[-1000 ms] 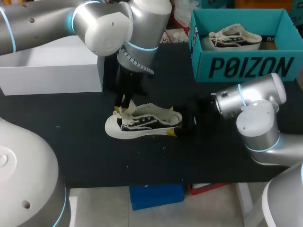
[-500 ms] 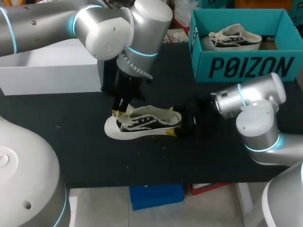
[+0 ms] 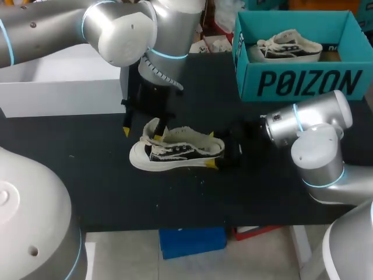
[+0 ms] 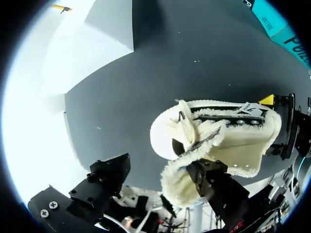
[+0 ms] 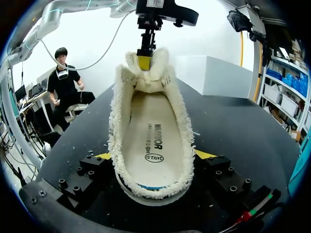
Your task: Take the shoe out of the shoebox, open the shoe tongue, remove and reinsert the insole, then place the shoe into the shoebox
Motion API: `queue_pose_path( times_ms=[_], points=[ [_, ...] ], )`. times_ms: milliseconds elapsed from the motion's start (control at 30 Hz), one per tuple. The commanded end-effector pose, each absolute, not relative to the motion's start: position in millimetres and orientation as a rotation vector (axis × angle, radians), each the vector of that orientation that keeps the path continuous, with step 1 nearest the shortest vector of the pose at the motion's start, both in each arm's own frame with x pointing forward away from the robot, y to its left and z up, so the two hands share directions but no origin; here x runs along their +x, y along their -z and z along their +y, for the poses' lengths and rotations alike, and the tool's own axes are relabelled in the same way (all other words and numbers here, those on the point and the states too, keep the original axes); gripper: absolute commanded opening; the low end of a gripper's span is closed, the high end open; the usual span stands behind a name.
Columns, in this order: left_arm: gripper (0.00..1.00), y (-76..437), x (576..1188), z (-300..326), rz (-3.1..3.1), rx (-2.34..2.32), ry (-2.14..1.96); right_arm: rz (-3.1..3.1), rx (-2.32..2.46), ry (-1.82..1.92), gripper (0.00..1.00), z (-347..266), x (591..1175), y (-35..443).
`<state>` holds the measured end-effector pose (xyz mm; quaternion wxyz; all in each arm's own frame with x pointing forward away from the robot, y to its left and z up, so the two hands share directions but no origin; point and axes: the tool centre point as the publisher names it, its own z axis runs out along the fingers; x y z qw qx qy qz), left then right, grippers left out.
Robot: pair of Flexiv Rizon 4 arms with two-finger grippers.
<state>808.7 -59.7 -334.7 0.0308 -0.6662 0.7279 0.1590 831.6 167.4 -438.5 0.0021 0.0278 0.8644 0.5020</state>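
A black-and-cream shoe (image 3: 175,153) with fleece lining lies on its sole mid-table, toe to the left. My right gripper (image 3: 214,150) holds its heel; in the right wrist view both yellow-tipped fingers (image 5: 104,156) press the shoe (image 5: 153,121) from either side, and the insole (image 5: 153,141) lies flat inside. The tongue (image 3: 152,129) stands folded up over the toe. My left gripper (image 3: 141,128) hovers at the toe, open. In the left wrist view the tongue (image 4: 194,145) rests against one finger (image 4: 214,177) while the other stands clear.
A teal shoebox (image 3: 303,81) at the back right holds a second shoe (image 3: 289,46). A white box (image 3: 64,81) stands at the back left. The black table (image 3: 116,192) lies bare in front of the shoe.
My left gripper has opened and let go of the tongue, shifting slightly up and left. The tongue stays folded up. The right arm and shoe have not moved.
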Motion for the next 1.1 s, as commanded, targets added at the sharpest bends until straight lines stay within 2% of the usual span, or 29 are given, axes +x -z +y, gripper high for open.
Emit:
queue_pose_path(
  times_ms=[33, 200, 433, 467, 500, 533, 733, 867, 1100],
  points=[
    [1.0, 326.4, 811.3, -56.5, 2.297, -2.024, -0.461, 2.71, 0.09, -1.575, 0.0, 166.7, 832.1, 440.3],
    [1.0, 306.6, 815.1, -66.3, 2.495, -1.899, -0.415, 2.71, 0.09, -1.575, 0.0, 166.7, 832.1, 440.3],
    [1.0, 273.6, 814.6, -97.5, 2.927, -1.356, -0.435, 2.71, 0.09, -1.575, 0.0, 166.7, 832.1, 440.3],
    [0.79, 270.5, 814.9, -102.3, 2.976, -1.258, -0.462, 2.71, 0.09, -1.575, 0.0, 166.7, 832.1, 440.3],
    [0.32, 267.5, 815.1, -107.8, 3.031, -1.144, -0.488, 2.71, 0.09, -1.575, 0.0, 166.7, 832.1, 440.3],
    [0.0, 265.7, 815.0, -112.9, 3.102, -0.998, -0.535, 2.71, 0.09, -1.575, 0.0, 166.7, 832.1, 440.3],
    [0.0, 262.1, 813.6, -137.8, 3.414, -0.236, -0.76, 2.71, 0.09, -1.575, 0.0, 166.7, 832.1, 440.3],
    [0.0, 258.7, 819.4, -147.7, 3.616, 0.108, -0.729, 2.71, 0.09, -1.575, 0.0, 166.7, 832.1, 440.3],
    [0.0, 258.2, 823.4, -151.6, 3.681, 0.065, -0.681, 2.71, 0.09, -1.575, 0.0, 166.7, 832.1, 440.3]
  ],
)
